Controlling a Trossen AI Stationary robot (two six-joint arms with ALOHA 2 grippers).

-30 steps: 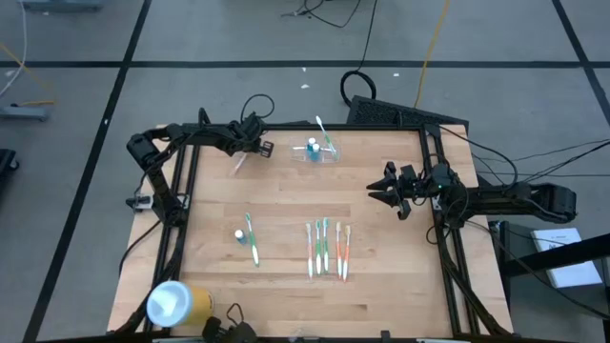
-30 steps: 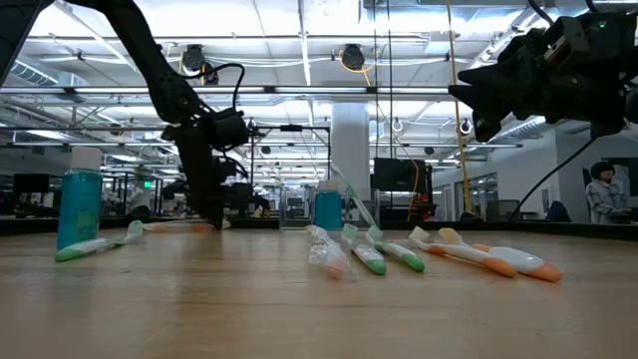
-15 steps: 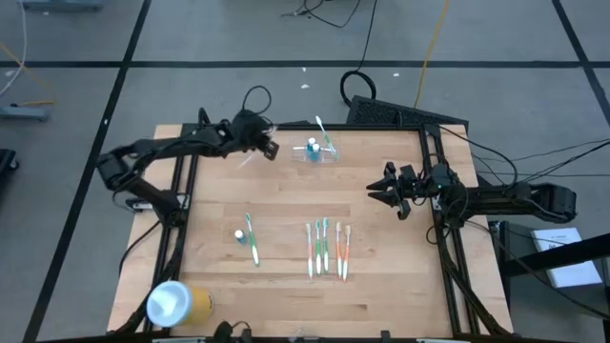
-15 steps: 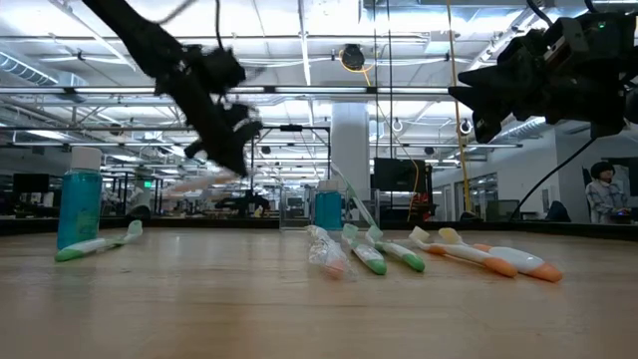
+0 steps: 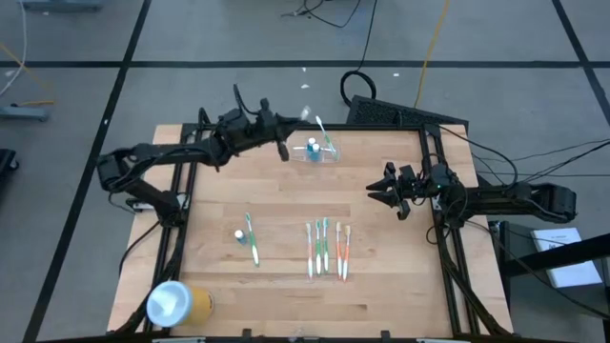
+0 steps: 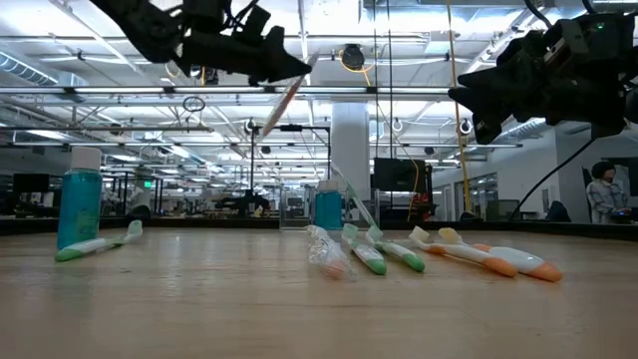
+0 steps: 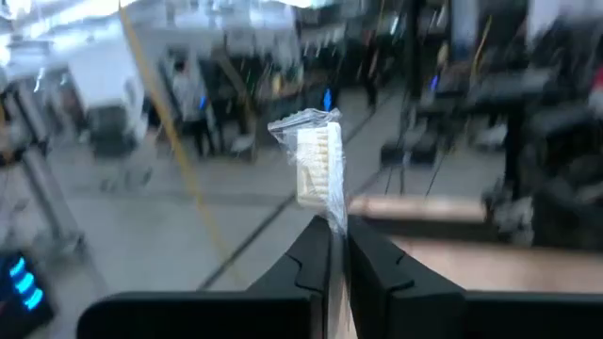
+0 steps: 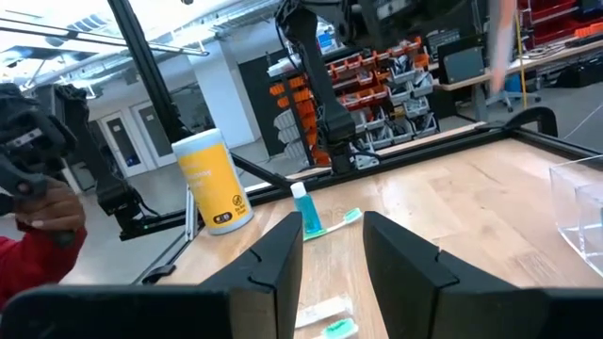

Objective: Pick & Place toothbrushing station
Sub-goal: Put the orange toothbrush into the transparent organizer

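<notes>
Left gripper (image 5: 283,150) clamps wrapped white toothbrush (image 7: 318,165), airborne near tabletop's far edge, beside clear oblong plastic holder (image 5: 321,152). Risk: slim handle pivots, misses slot, tips holder. Right gripper (image 5: 379,191) part-open, empty, right edge.

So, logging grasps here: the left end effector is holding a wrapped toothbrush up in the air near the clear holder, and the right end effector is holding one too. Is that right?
Not quite. The left end effector does hold the wrapped toothbrush aloft near the clear holder, but the right end effector holds nothing; the right wrist view shows its fingers apart and empty.
</notes>
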